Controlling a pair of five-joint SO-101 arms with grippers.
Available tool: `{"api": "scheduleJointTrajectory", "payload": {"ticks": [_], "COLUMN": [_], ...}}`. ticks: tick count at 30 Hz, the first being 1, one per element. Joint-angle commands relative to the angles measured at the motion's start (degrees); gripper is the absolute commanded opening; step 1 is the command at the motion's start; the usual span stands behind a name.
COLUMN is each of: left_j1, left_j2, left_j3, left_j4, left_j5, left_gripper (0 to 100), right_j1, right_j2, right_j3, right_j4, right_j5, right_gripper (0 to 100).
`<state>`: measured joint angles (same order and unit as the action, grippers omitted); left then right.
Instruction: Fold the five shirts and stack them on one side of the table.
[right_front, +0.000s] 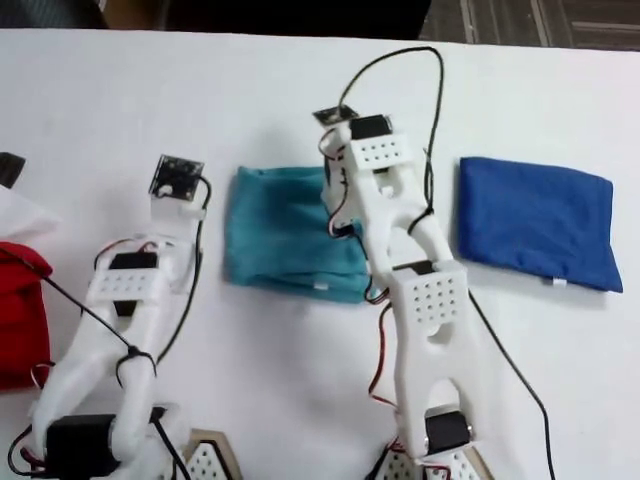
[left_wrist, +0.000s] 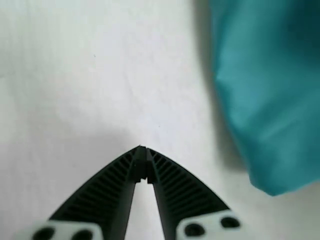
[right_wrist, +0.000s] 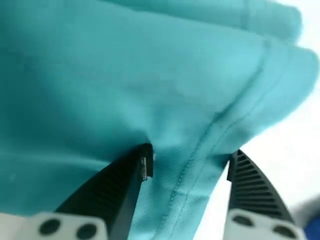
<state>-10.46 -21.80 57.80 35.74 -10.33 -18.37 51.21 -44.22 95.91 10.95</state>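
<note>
A folded teal shirt (right_front: 280, 240) lies flat in the middle of the white table (right_front: 200, 90). My right gripper (right_wrist: 192, 162) is at that shirt's right-hand edge, open, with a seamed hem running between the two black fingers (right_wrist: 117, 185). My left gripper (left_wrist: 141, 152) is shut and holds nothing. It hovers over bare table just beside the teal shirt's (left_wrist: 270, 90) left-hand edge. A folded blue shirt (right_front: 535, 225) rests at the right of the table, and a red shirt (right_front: 20, 310) lies at the left edge.
A white cloth (right_front: 15, 215) sits above the red shirt at the far left. Black cables (right_front: 435, 110) loop over the table behind the right arm (right_front: 375, 155) and trail past the blue shirt. The table's far edge (right_front: 300, 35) meets a dark background.
</note>
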Motion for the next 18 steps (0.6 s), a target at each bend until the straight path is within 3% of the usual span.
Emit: {"api": "scheduleJointTrajectory", "payload": {"ticks": [1,18], "left_j1": [-0.35,-0.35], "left_j2": [0.00,0.00], "left_j3": [-0.40,-0.48], "left_j4": [-0.88,-0.88], "left_j5": [0.44,0.44], "left_gripper": [3,3], "right_j1": [-1.45,-0.04], "right_j2": [-5.49,-3.38], "right_j3": [-2.55,6.07], "right_j4": [0.92,-0.84], "right_j5": [0.70,0.62], "right_gripper": [25.5,25.7]}}
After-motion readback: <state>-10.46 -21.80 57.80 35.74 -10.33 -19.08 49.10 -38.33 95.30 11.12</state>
